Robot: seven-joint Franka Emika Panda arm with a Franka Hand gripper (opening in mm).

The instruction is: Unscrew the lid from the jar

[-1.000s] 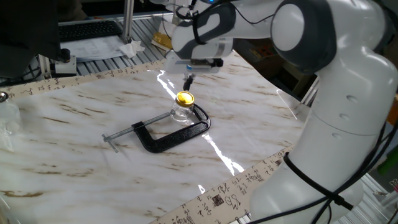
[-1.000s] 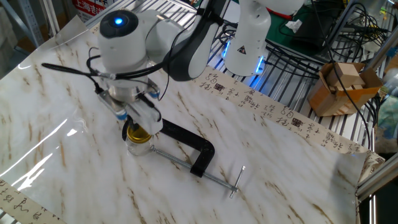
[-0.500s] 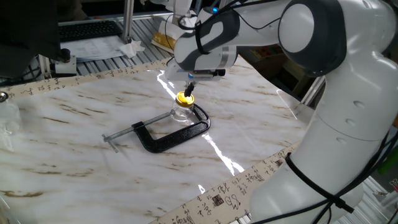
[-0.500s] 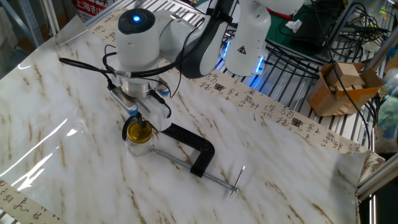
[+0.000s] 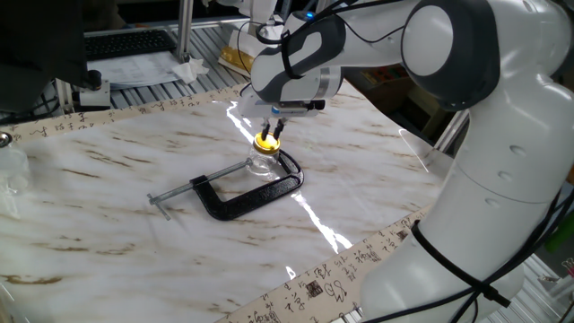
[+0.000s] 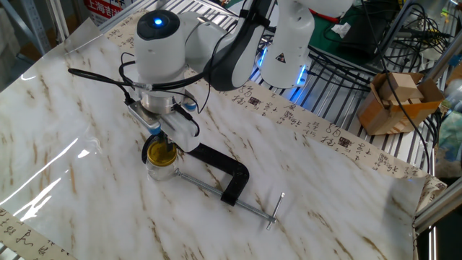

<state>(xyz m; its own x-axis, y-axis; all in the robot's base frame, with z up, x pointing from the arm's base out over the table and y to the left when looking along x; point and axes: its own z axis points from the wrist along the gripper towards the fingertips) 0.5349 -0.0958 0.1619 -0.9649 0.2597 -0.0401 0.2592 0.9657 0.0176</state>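
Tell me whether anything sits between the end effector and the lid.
Nothing visible does. The end effector hangs right above the yellow lid, which is still on the jar. The black C-clamp lies around the jar, lower down and clear of the top.

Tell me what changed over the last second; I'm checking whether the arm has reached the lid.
The gripper moved mostly sideways to over the yellow lid, most of it in the first half second. It does not grip the lid. The jar and black C-clamp stayed put, lid on the jar.
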